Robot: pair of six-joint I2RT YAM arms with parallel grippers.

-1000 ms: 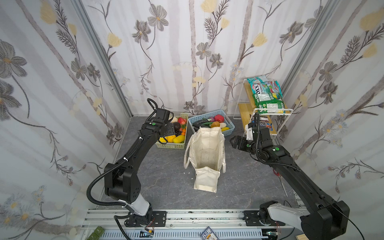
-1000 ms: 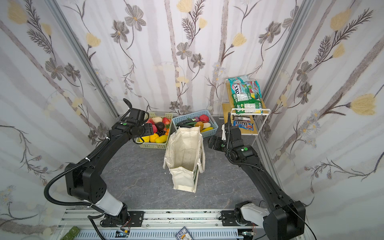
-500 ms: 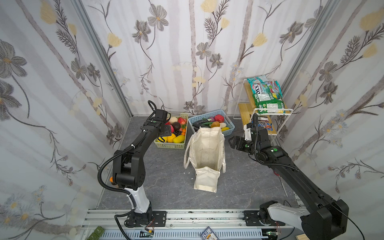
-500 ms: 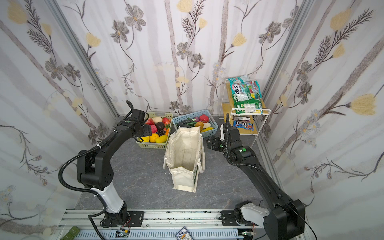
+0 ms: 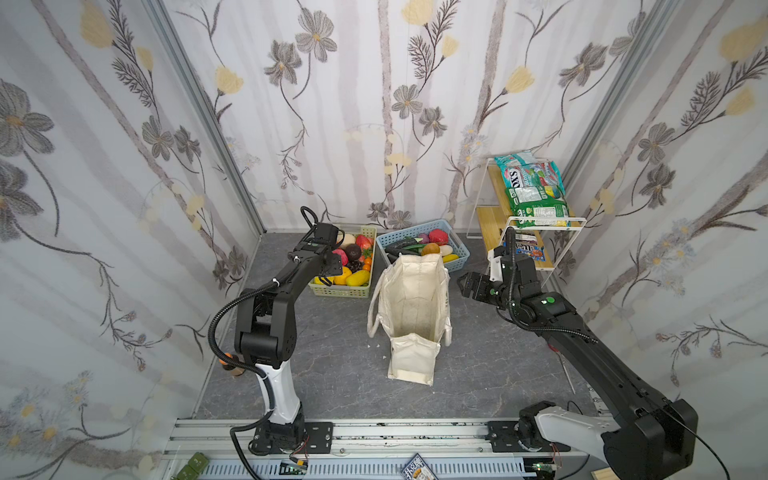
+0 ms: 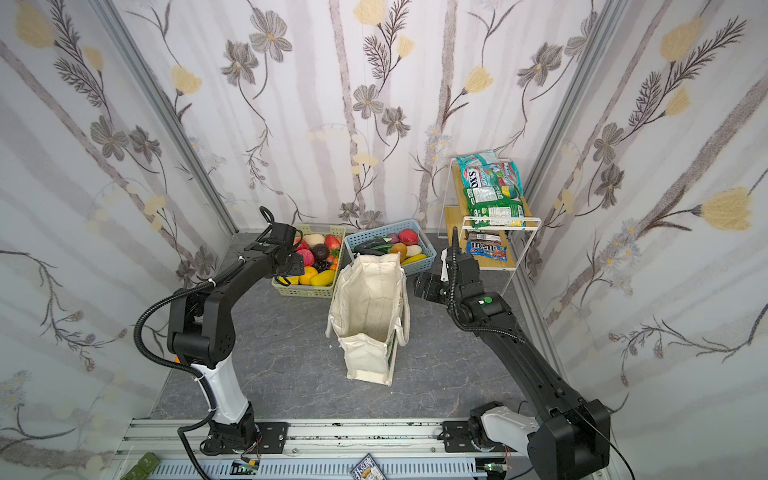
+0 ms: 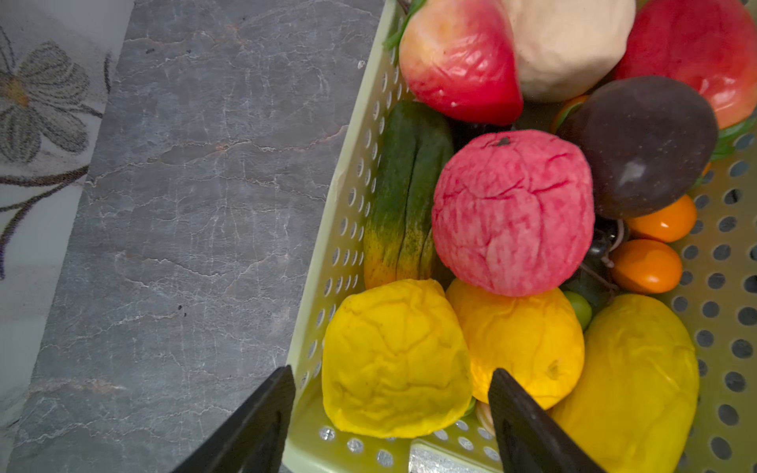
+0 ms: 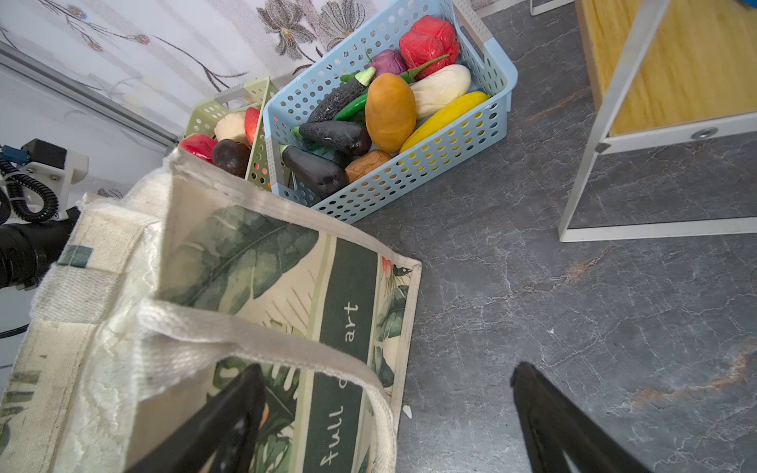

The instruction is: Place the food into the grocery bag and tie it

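The cream grocery bag [image 5: 411, 299] [image 6: 370, 303] stands open on the grey floor, its printed side [image 8: 245, 262] toward the right arm. Toy food fills a pale green basket [image 5: 340, 291] [image 6: 303, 291] and a blue basket [image 5: 457, 259] [image 8: 430, 164]. My left gripper [image 5: 330, 278] [image 7: 391, 381] hangs open at the green basket's near corner. A yellow fruit [image 7: 393, 356] lies between its fingers, and one finger [image 7: 278, 393] is outside the basket wall. My right gripper [image 5: 467, 284] [image 8: 383, 376] is open beside the bag, with a strap handle [image 8: 262, 340] in front of it.
A white wire rack [image 5: 577, 220] [image 6: 532, 220] with wooden shelves stands at the back right, with snack packets [image 5: 534, 193] [image 6: 492, 191] on top and more [image 5: 525, 247] below. Floral walls close in on three sides. The arms' rail [image 5: 374, 432] runs along the front.
The left arm's elbow has swung forward and its gripper has dropped lower over the green basket's near corner. The right arm has hardly moved.
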